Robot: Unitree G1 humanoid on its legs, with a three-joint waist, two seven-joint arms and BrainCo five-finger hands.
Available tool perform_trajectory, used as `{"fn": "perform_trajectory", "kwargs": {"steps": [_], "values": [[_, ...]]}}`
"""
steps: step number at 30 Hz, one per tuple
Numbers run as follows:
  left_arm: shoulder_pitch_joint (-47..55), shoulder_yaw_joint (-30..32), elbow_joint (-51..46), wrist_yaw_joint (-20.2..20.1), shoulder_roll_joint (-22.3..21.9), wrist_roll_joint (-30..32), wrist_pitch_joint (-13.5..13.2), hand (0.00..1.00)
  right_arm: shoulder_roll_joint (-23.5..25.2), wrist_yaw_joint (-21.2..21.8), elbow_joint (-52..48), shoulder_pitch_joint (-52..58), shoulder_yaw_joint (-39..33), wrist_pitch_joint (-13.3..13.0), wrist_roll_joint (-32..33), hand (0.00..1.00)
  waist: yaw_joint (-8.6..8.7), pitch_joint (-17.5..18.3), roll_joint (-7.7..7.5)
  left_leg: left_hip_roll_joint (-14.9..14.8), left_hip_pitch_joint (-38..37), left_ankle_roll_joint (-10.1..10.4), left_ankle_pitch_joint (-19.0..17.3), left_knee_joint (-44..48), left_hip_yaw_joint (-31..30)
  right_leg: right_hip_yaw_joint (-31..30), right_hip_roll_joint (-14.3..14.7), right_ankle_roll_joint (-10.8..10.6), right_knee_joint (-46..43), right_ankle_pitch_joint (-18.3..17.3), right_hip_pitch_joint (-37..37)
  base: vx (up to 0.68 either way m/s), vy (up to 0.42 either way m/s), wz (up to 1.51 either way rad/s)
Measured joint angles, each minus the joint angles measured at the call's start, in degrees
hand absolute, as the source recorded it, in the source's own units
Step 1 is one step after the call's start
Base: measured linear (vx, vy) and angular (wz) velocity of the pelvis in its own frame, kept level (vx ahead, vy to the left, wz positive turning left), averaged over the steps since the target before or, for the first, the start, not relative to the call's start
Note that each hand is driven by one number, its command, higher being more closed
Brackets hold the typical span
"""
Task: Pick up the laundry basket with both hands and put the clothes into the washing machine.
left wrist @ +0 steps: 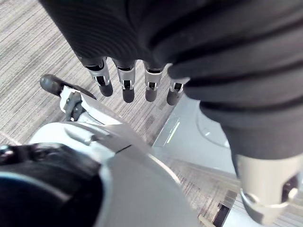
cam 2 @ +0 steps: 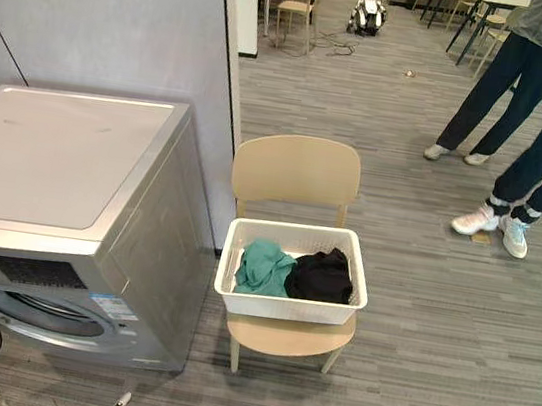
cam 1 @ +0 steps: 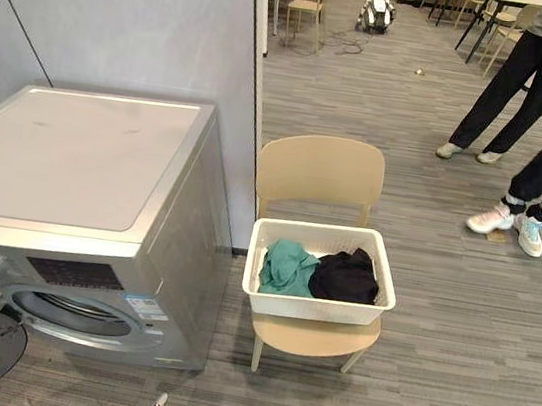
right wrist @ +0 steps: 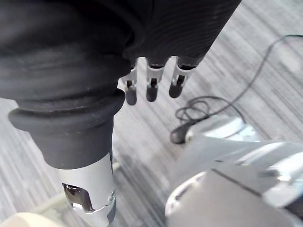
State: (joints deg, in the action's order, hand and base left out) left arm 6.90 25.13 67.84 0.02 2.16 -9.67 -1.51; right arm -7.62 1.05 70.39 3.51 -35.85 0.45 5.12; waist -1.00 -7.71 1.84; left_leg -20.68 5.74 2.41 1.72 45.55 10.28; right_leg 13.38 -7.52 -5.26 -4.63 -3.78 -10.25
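Left hand (left wrist: 128, 86) and right hand (right wrist: 152, 81) hang with fingers straight, holding nothing, above the floor (left wrist: 28, 56).

The laundry basket (cam 1: 318, 309) is white. Inside it, a teal garment (cam 1: 287, 266) lies at 9 o'clock and a black garment (cam 1: 345, 274) at 3 o'clock. The chair (cam 1: 321, 170) is pale beige. The washing machine (cam 1: 86, 157) is silver-grey with a dark panel. The floor (cam 1: 454, 340) is grey, streaked in planks. The left hand (left wrist: 127, 85) and the right hand (right wrist: 151, 84) have silver, dark-tipped fingers.
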Motion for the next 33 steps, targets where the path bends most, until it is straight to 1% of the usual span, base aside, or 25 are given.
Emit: {"fn": "perform_trajectory", "kwargs": {"steps": [1,2,3,4,5,6,7,9,11,13,15,16,17,19,21,22,24,25,26,27,28,29,30,32,33], "values": [[-0.03,-0.48,-0.17,0.00,0.02,-0.11,0.00,0.00,-0.32,-0.10,-0.05,-0.55,0.09,-0.08,0.00,0.00,0.04,-0.04,0.08,0.97,0.84,0.60,-0.81,-0.51,1.12,0.63,0.13,0.13,0.50,-0.04,-0.13,0.06,-0.162,0.38],[-0.03,-1.23,-0.37,0.01,0.16,-0.54,-0.02,0.00,-0.54,-0.22,-0.08,-1.03,0.41,-0.06,-0.02,0.00,-0.10,-0.11,-0.08,2.42,1.41,1.39,-3.91,-1.47,1.32,1.31,0.13,0.32,0.94,-0.12,-0.35,0.10,-0.080,0.50],[-0.16,-3.15,-0.37,0.03,0.70,-0.73,-0.05,0.00,-0.81,-0.47,-0.21,-1.28,1.28,-0.07,-0.02,0.00,0.07,-0.14,-0.17,5.54,1.13,3.60,-8.68,-5.46,1.67,2.35,-0.42,0.36,0.91,-0.15,-0.42,0.14,0.026,0.70],[-0.20,-5.10,-0.34,0.06,1.12,-0.63,-0.06,0.00,-0.86,-0.92,-0.22,-1.74,1.48,0.03,-0.01,0.00,-0.06,-0.21,-0.14,9.05,-0.46,4.13,-11.78,-13.90,4.44,3.56,-1.25,0.34,0.77,-0.15,-0.07,0.12,0.040,0.69],[-0.19,-5.76,-0.33,0.02,1.34,-0.59,-0.07,0.00,-0.62,-0.93,-0.23,-2.03,1.50,0.04,0.02,0.00,-0.18,-0.21,-0.22,9.89,-2.31,3.14,-12.46,-18.81,6.72,3.94,-1.59,0.25,0.66,-0.19,0.18,0.13,0.088,0.69],[-0.20,-6.90,-0.35,0.02,1.14,-0.18,-0.07,0.00,-0.28,-0.93,-0.35,-2.48,1.88,-0.02,0.37,0.00,-0.18,0.09,-0.03,11.91,-6.12,2.44,-12.75,-27.67,7.37,3.98,-1.47,0.13,0.59,-0.28,1.36,0.08,0.092,0.47],[-0.26,-7.10,-0.44,0.01,1.64,0.29,-0.14,0.00,1.11,-0.83,-0.24,-3.98,3.39,0.03,1.32,0.00,-0.78,-0.21,-0.88,13.40,-6.72,1.30,-12.54,-31.35,7.29,3.46,-1.84,0.14,0.67,-0.28,2.29,0.08,0.104,0.32],[-0.02,-7.15,-0.21,-0.01,2.25,1.14,0.01,0.00,3.38,-0.84,-0.31,-5.63,5.40,-0.08,1.76,0.00,-1.64,-0.24,-1.90,13.88,-7.02,0.81,-12.21,-32.06,7.19,2.18,-1.98,0.84,0.71,0.19,2.37,0.04,0.058,0.03],[0.73,-7.51,0.12,-0.04,2.44,1.98,0.03,0.00,5.21,-0.83,-1.93,-5.26,7.34,-0.20,2.46,0.00,-1.42,0.18,-2.09,14.13,-8.80,0.70,-12.11,-33.36,6.92,2.26,-2.05,1.04,0.22,0.33,1.32,0.02,0.015,0.04],[0.56,-7.72,0.19,-0.03,2.22,3.24,0.03,0.00,5.42,-0.83,-3.86,-5.25,11.91,-0.23,3.87,0.00,-1.51,0.32,-1.61,14.14,-10.41,0.57,-11.10,-36.33,7.25,1.84,-2.34,0.81,-5.19,0.16,3.85,0.01,0.029,-0.14],[-0.92,-9.99,0.19,0.01,2.64,3.90,0.02,0.00,5.07,-0.92,-9.61,-5.35,18.69,-0.32,3.92,0.00,-1.27,-0.15,-1.25,14.01,-11.58,0.35,-8.89,-40.41,9.00,-1.63,-3.48,0.71,-21.59,0.15,13.80,-0.03,0.041,-0.33],[-1.29,-10.02,0.18,0.04,2.98,3.90,0.02,0.00,5.19,-0.90,-11.41,-5.19,19.89,-0.29,3.92,0.00,-1.23,-0.57,-1.93,14.28,-12.03,0.33,-8.76,-40.66,9.41,-2.65,-3.93,0.54,-25.17,0.25,15.70,-0.03,0.009,-0.27],[-1.92,-11.24,0.17,0.07,3.99,3.90,0.05,0.00,5.39,-0.94,-15.83,-4.54,21.36,-0.17,3.93,0.00,-1.11,-1.35,-3.24,14.79,-12.99,0.30,-8.73,-40.65,9.90,-4.23,-4.92,-1.59,-30.33,0.67,17.90,-0.01,-0.011,-0.06],[-2.56,-12.24,-0.07,0.18,4.99,4.22,0.05,0.00,5.19,-1.42,-25.01,-1.88,21.73,-0.27,3.95,0.00,-0.33,-1.41,-4.24,15.37,-14.02,0.30,-8.73,-40.71,9.18,-4.17,-5.92,-2.11,-32.70,0.95,18.28,0.02,-0.012,0.12],[-3.49,-12.24,-0.76,0.46,4.73,4.29,0.00,0.00,3.44,-2.60,-35.71,0.21,20.86,-1.46,3.83,0.00,0.77,-1.19,-3.88,15.73,-13.77,-0.34,-8.24,-41.19,7.61,-1.84,-7.45,-2.11,-31.43,0.96,17.31,0.04,-0.014,0.26],[-3.99,-12.26,-1.42,0.53,4.28,4.28,-0.08,0.00,2.56,-3.39,-38.47,0.52,20.31,-2.12,3.70,0.00,1.51,-1.08,-3.55,15.90,-13.35,-0.63,-7.86,-41.81,7.15,-0.77,-8.13,-2.07,-30.31,0.99,16.98,0.02,-0.011,0.27],[-4.77,-13.61,-2.39,1.08,3.62,4.28,-0.37,0.00,1.61,-4.55,-41.65,0.36,19.57,-2.51,3.70,0.00,1.97,-1.05,-3.15,16.20,-13.03,-1.20,-6.52,-43.58,6.13,0.24,-8.46,-1.96,-28.65,1.01,16.49,0.00,-0.006,0.26],[-5.45,-14.77,-2.51,1.28,3.36,4.34,-0.44,0.00,1.53,-4.76,-43.39,0.72,19.61,-2.61,3.21,0.00,2.02,-0.97,-3.17,16.10,-12.52,-1.14,-6.20,-43.77,5.30,-0.28,-8.28,-0.77,-26.89,-3.01,16.35,-0.02,-0.029,0.21],[-5.77,-15.31,-2.52,1.29,3.33,4.41,-0.48,0.00,1.59,-4.75,-44.27,0.89,19.74,-2.58,2.93,0.00,1.79,-0.73,-3.51,16.13,-12.09,-1.04,-6.14,-43.58,5.23,-1.03,-8.19,-0.87,-24.57,-4.36,16.24,-0.02,-0.050,0.18],[-5.82,-16.11,-2.57,1.25,3.68,4.80,-0.60,0.00,1.88,-4.52,-45.82,0.89,20.48,-2.57,1.02,0.00,1.51,-0.04,-4.67,16.52,-11.20,-0.47,-5.77,-43.56,4.77,-2.41,-8.14,-1.81,-18.32,-2.83,15.59,-0.03,-0.152,0.25],[-5.71,-16.07,-2.50,1.26,4.00,4.92,-0.71,0.00,2.26,-4.32,-47.63,1.05,21.50,-2.64,0.26,0.00,1.58,0.80,-6.44,17.45,-10.62,0.20,-5.35,-43.80,3.84,-2.42,-8.47,-3.95,-13.98,-0.69,14.59,-0.01,-0.194,0.28],[-5.68,-15.95,-2.53,1.26,4.31,5.15,-0.78,0.00,2.14,-4.13,-48.25,0.96,22.02,-2.62,-0.28,0.00,1.33,1.06,-6.62,17.37,-10.66,0.81,-4.94,-44.23,3.47,-2.20,-8.10,-4.46,-11.94,-1.25,13.42,-0.01,-0.263,0.18],[-5.65,-15.45,-2.46,1.31,3.97,5.20,-0.87,0.00,1.27,-3.45,-50.21,0.75,23.85,-2.74,-0.85,0.00,0.43,1.51,-5.67,16.37,-10.67,1.74,-4.04,-45.36,3.08,-1.75,-6.39,-3.73,-7.81,-1.03,11.78,0.00,-0.182,0.04],[-5.24,-14.73,-2.44,1.38,2.78,5.17,-0.91,0.00,-0.46,-2.44,-53.31,0.73,27.25,-2.80,-1.05,0.00,0.17,2.20,-3.86,14.58,-10.39,2.77,-2.78,-46.74,1.81,0.29,-3.71,-2.30,-4.37,0.55,9.84,-0.02,-0.179,0.22],[-4.71,-13.23,-2.48,1.37,2.19,5.10,-0.94,0.00,-1.03,-1.69,-55.68,0.60,29.07,-2.87,-1.17,0.00,0.03,2.54,-3.43,13.34,-10.37,3.62,-2.00,-47.70,0.69,1.50,-2.22,-1.90,-2.57,1.15,9.02,-0.01,-0.163,0.35]]}}
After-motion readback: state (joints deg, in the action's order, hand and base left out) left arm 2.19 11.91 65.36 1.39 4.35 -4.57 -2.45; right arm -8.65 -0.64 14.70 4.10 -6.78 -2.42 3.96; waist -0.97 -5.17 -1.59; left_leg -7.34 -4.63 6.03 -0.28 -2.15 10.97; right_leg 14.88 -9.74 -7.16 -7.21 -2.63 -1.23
